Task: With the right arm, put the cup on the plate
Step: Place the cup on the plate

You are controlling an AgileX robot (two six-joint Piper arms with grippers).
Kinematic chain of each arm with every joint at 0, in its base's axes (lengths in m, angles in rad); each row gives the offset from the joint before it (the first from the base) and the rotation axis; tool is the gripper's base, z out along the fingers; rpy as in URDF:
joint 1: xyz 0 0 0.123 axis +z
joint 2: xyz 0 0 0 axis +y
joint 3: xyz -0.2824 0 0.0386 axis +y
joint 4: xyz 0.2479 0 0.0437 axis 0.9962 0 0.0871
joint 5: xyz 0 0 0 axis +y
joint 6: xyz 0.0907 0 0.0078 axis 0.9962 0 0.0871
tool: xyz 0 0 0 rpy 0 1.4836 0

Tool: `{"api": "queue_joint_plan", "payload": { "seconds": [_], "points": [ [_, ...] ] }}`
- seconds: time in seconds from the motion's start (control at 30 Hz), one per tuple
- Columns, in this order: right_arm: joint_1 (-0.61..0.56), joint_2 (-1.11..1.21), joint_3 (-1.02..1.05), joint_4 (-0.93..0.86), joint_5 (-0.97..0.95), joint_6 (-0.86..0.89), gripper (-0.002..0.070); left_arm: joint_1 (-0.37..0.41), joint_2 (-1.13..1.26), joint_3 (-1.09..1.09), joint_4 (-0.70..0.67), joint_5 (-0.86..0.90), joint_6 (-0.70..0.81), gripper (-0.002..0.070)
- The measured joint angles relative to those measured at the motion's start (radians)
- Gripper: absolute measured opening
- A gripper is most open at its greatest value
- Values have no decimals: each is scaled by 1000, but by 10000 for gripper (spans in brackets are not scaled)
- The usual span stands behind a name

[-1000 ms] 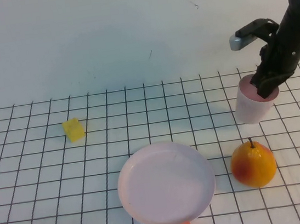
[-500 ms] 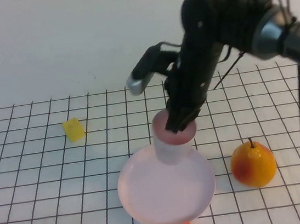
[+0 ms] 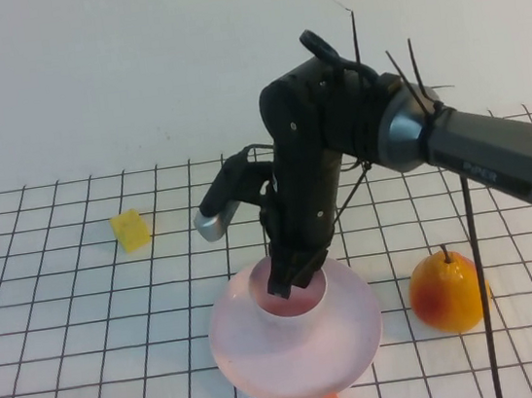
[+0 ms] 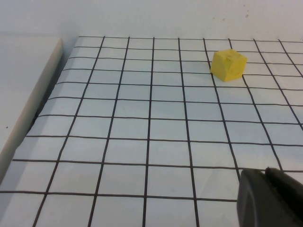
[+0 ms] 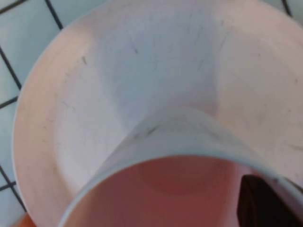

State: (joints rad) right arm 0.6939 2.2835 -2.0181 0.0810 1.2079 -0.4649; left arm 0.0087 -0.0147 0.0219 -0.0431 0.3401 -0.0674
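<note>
The cup [image 3: 289, 299] hangs upright just above the plate [image 3: 357, 329], its rim pinched by the right gripper [image 3: 289, 282], one finger inside. Opening off-centre or lifting askew could tip it toward the pear [image 3: 448, 293], right of the gripper. The left gripper [image 4: 270, 198] hangs over bare grid; it is closed.

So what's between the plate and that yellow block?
Only bare grid table, per the high view, between plate and yellow block. Right gripper holds cup; left gripper is parked.
</note>
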Motion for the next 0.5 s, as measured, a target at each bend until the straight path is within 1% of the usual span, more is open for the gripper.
{"api": "queue_joint_plan", "payload": {
  "seconds": [0.13,0.2,0.23,0.3,0.37,0.43,0.5],
  "points": [
    [0,29,0,2,10,2,25,0,0,0,2,0,0,-3],
    [0,29,0,4,12,2,42,0,0,0,2,0,0,-3],
    [0,29,0,4,12,2,65,0,0,0,2,0,0,-3],
    [0,29,0,4,12,2,134,0,0,0,2,0,0,-3],
    [0,29,-2,4,12,2,241,0,0,0,2,0,0,-3],
    [0,29,-7,4,12,2,314,0,0,0,2,0,0,-2],
    [0,29,-27,-1,14,8,352,0,0,0,2,0,0,-3]
  ]
}}
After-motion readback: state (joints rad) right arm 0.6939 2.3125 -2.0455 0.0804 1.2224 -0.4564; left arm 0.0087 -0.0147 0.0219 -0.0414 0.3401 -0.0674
